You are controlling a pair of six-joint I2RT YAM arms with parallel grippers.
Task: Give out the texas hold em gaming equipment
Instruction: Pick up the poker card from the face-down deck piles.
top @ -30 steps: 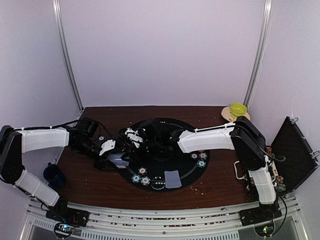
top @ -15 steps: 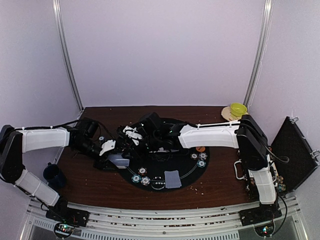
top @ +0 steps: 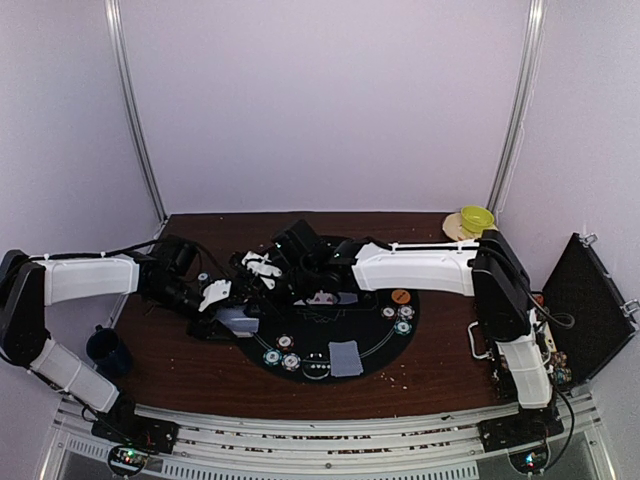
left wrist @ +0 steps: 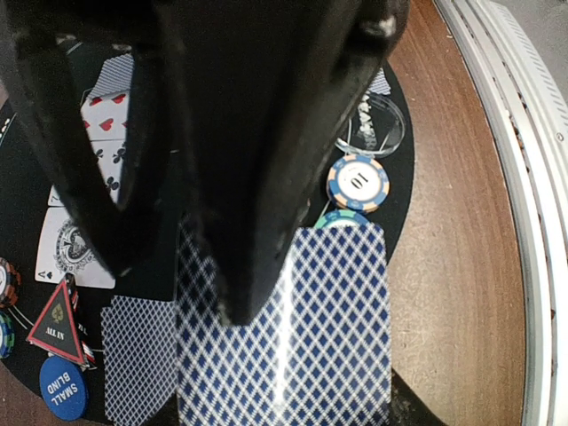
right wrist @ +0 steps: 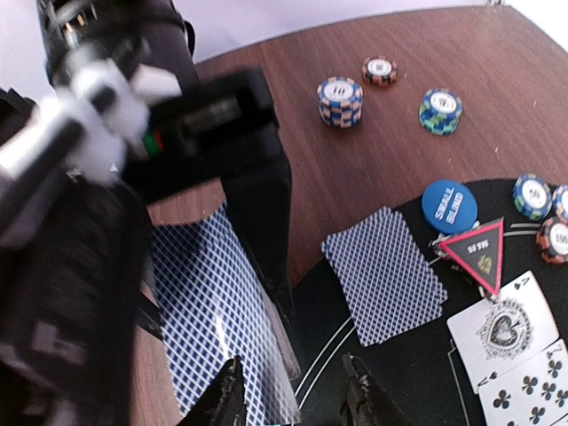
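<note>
My left gripper (top: 225, 303) is shut on a deck of blue diamond-backed cards (left wrist: 302, 337) at the left edge of the round black mat (top: 360, 345). My right gripper (right wrist: 293, 395) is open and empty, its left fingertip (right wrist: 229, 390) over the deck's edge (right wrist: 209, 311). A face-down card (right wrist: 383, 273), a blue small-blind disc (right wrist: 449, 202), a red triangle marker (right wrist: 475, 251) and face-up cards (right wrist: 506, 328) lie beside it. Chip stacks (right wrist: 341, 99) stand on the wood. An orange disc (top: 400, 296) and another face-down card (top: 346, 357) lie on the mat.
A dark blue mug (top: 105, 350) stands at the table's left edge. A yellow-green bowl (top: 476, 217) sits at the back right. A black case (top: 585, 300) leans at the right. More chips (top: 280, 355) lie near the mat's front.
My right arm has reached further left across the mat, bringing its gripper up to the deck. The left arm and the deck have stayed put.
</note>
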